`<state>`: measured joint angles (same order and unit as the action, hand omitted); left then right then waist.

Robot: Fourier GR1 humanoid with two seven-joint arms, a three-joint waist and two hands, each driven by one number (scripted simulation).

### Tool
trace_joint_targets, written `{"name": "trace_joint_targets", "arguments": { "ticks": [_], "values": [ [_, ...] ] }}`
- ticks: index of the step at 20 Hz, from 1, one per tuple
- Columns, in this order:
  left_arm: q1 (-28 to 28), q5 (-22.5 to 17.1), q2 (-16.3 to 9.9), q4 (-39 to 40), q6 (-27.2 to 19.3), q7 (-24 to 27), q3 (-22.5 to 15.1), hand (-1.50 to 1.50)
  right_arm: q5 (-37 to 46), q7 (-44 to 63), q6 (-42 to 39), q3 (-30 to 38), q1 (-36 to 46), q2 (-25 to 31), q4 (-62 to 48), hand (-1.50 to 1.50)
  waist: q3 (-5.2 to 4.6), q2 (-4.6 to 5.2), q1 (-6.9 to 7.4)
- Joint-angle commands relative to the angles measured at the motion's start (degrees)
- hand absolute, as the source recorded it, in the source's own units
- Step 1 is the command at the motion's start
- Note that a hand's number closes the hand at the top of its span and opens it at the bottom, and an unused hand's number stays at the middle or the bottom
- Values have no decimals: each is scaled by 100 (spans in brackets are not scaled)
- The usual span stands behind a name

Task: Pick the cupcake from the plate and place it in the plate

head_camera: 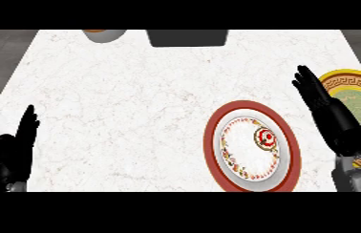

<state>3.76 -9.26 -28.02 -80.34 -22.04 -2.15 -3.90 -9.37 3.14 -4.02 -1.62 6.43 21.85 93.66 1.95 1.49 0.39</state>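
Though small, the cupcake (266,138) looks light and soft, with a red-and-white top that would smear if pressed; I judge its sides the safer place to take hold. From the head view it sits on the right part of a white patterned plate with a red rim (214,132), on a pale marbled counter (127,98). A yellow-rimmed plate (340,76) lies at the right edge. The right hand (321,100) hangs between both plates, fingers straight, holding nothing. The left hand (20,143) rests open at the left edge.

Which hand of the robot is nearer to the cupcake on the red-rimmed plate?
The right hand. It is just right of the cupcake and a little above it in the view, fingers straight. The left hand rests far away at the left edge.
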Motion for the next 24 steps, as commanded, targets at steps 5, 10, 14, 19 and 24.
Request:
{"name": "trace_joint_targets", "arguments": {
  "ticks": [5,10,14,19,24],
  "values": [
    [-320,-366,896,-93,664,-547,-946,0,-1249,-470,-1678,281,1791,381,-544,150,-182,-15,233],
    [-424,-712,1242,-191,1084,-664,-1183,0,45,-1822,-1147,899,2003,859,-2047,-150,-176,-30,194],
    [-688,-860,1278,-115,1090,-983,-1016,0,-291,-3228,-2026,1110,2090,833,-3281,-150,-176,-58,133],
    [-637,-597,1538,56,991,-858,-1136,0,437,-4085,-2695,922,2637,1357,-4292,-150,-189,-112,59],
    [-558,-629,1532,-101,1040,-771,-1131,0,1485,-4147,-3047,116,2699,2151,-4051,-150,-190,-93,127]
  ]
}}
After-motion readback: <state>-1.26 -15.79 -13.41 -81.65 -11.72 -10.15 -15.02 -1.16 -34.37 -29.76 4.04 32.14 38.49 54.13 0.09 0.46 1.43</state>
